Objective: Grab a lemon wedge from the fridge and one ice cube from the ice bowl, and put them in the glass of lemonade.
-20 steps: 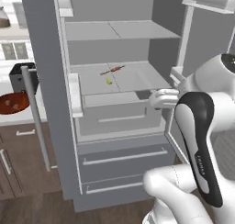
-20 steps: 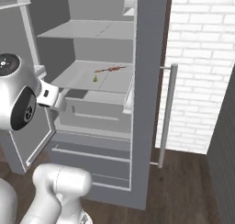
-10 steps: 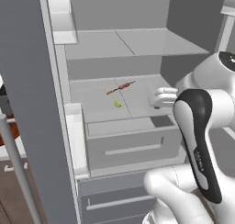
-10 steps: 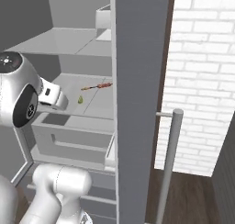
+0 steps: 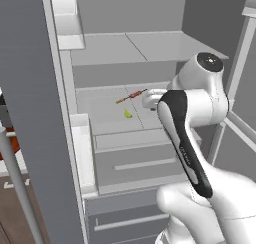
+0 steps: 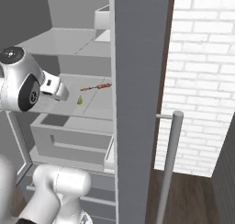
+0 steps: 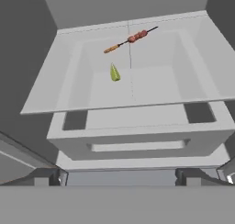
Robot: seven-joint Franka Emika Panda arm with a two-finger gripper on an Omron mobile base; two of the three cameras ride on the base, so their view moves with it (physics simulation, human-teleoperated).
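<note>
Your gripper [image 7: 119, 182] sits nearest, at the front of the open fridge [image 5: 35, 88], level with the middle shelf [image 7: 137, 90]. In the hand view its two dark fingertips [image 7: 48, 177] stand far apart at the bottom corners, so the jaws are spread wide and nothing sits between them. In the left base view the hand end of your arm [image 5: 152, 99] reaches in over the right part of that shelf; in the right base view it [image 6: 57, 88] comes in from the shelf's left side.

Just below and ahead of your gripper you have the pale grey drawer [image 7: 137, 136] under the shelf, its front facing you.

Beyond the drawer, on the shelf itself, lies the lemon wedge [image 7: 114, 73], a small yellow-green piece. It is ahead of your gripper and apart from it, near the middle of the shelf and slightly left of the gripper's centre line in the hand view. You can also find the wedge on the shelf in the left base view [image 5: 128, 113], beside the arm, and in the right base view [image 6: 79, 99], just to the right of the hand.

Farther back on the same shelf, behind the wedge and not touching it, lies a thin skewer [image 7: 131, 39] with reddish pieces, set at a slant.
</note>
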